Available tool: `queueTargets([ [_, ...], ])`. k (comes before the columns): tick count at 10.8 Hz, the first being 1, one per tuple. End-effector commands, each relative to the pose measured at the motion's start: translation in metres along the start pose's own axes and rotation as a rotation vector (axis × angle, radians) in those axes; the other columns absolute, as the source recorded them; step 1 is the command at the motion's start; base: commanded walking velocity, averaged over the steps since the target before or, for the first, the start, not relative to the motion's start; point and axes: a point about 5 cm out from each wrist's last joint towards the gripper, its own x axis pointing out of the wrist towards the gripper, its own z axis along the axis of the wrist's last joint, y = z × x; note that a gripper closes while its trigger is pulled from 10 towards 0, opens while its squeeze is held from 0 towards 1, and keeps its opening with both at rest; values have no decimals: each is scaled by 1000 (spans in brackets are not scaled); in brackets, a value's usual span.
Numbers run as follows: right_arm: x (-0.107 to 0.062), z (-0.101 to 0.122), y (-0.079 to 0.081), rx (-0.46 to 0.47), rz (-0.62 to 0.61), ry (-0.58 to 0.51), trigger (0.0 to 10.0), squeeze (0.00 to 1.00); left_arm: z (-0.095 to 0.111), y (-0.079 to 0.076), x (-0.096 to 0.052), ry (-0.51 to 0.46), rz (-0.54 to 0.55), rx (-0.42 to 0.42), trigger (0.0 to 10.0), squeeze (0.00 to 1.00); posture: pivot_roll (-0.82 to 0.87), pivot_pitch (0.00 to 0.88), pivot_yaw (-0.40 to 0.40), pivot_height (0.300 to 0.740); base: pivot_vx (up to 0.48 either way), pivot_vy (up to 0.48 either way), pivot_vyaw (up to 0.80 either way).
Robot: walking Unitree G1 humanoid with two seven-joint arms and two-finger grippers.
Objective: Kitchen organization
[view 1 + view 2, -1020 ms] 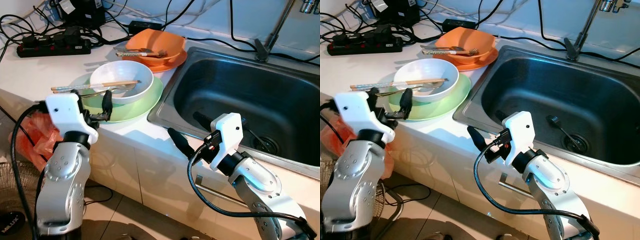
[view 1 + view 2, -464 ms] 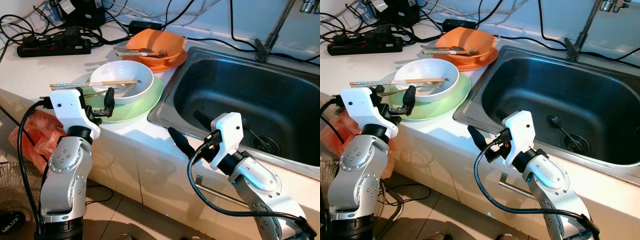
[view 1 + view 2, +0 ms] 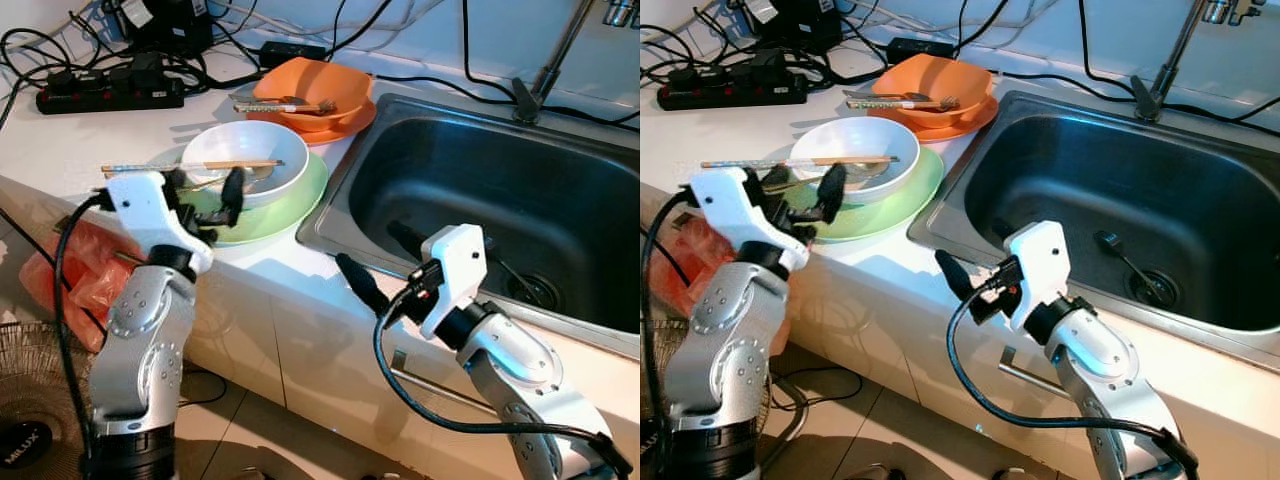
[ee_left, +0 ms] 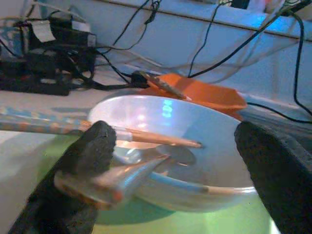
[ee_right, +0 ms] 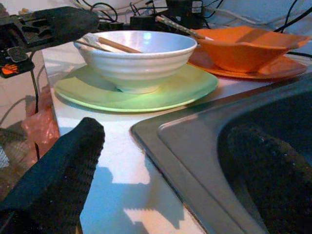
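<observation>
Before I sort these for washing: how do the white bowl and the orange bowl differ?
The white bowl is round and sits on a green plate; the orange bowl looks squarer and sits on an orange plate. The white bowl is nearer the left gripper. Both hold utensils.

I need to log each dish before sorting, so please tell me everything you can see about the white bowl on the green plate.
The white bowl is round and glossy, perhaps ceramic or melamine, with faint ribs on its outer wall. It stands upright on the green plate, on the white counter beside the sink. Wooden chopsticks lie across its rim, and a metal spoon rests inside. The left end effector is open at its near side.
</observation>
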Motion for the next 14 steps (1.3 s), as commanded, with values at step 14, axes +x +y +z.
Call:
queueTargets([
  [14,0,-2,1,-6,7,4,10000,0,-1,-10,2,44,-66,-202,0,0,24,113,20,740,0,0,0],
])
